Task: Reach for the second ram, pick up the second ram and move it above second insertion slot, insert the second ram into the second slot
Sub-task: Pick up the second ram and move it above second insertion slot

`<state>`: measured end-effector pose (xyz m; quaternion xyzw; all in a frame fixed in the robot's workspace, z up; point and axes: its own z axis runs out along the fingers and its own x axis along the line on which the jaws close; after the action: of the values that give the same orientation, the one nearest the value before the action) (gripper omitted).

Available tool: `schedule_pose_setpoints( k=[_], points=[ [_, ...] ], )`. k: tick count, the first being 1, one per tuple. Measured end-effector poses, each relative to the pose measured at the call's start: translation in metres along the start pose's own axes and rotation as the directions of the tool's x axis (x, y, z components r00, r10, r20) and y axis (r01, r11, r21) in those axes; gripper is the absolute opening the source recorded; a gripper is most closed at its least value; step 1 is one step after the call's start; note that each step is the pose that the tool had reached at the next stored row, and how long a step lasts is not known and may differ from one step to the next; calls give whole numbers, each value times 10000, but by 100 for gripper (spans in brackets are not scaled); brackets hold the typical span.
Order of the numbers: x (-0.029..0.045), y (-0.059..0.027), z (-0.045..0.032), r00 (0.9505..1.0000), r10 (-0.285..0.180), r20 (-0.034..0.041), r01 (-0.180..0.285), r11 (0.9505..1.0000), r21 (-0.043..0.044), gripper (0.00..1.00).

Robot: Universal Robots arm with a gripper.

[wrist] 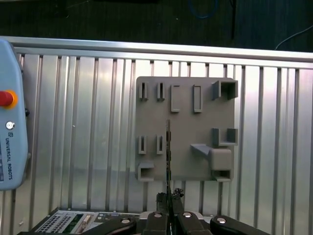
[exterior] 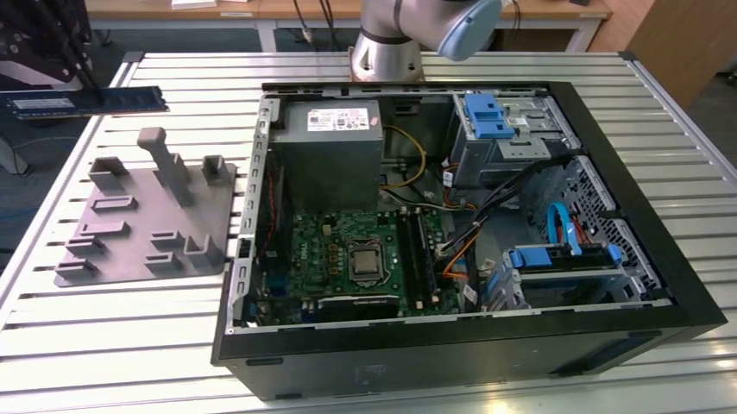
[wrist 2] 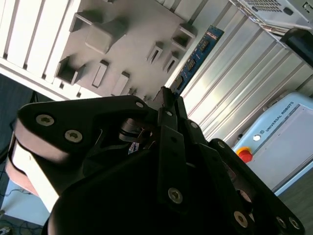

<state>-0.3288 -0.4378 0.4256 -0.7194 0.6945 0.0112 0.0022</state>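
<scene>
The second ram (exterior: 116, 101) is a dark blue stick hanging level above the slatted table's far corner, at the exterior view's left, beyond the grey fixture plate (exterior: 150, 216). My gripper (exterior: 78, 84) is shut on it from above. In the first wrist view the ram (wrist: 168, 147) shows edge-on as a thin line over the fixture plate (wrist: 186, 98), running out from between my fingertips (wrist: 169, 198). In the second wrist view the stick (wrist 2: 198, 54) sticks out past my gripper (wrist 2: 168, 98). The long memory slots (exterior: 412, 250) lie on the green motherboard inside the open computer case (exterior: 461, 336).
The grey fixture plate carries several raised blocks and a tall post (exterior: 167, 164). The arm's base (exterior: 386, 47) stands behind the case. A teach pendant (wrist: 10, 127) with a red button lies on the table near the plate. Cables and blue drive brackets (exterior: 489, 116) crowd the case.
</scene>
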Motion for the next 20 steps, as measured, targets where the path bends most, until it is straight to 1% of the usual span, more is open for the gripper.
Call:
schedule_pose_setpoints(
  k=[8, 20],
  points=[
    [9, -250, -3, 10000, 0, 0, 0, 10000, -8, 14],
    [21, -575, -8, 10000, 0, 0, 0, 10000, -16, 14]
  ],
)
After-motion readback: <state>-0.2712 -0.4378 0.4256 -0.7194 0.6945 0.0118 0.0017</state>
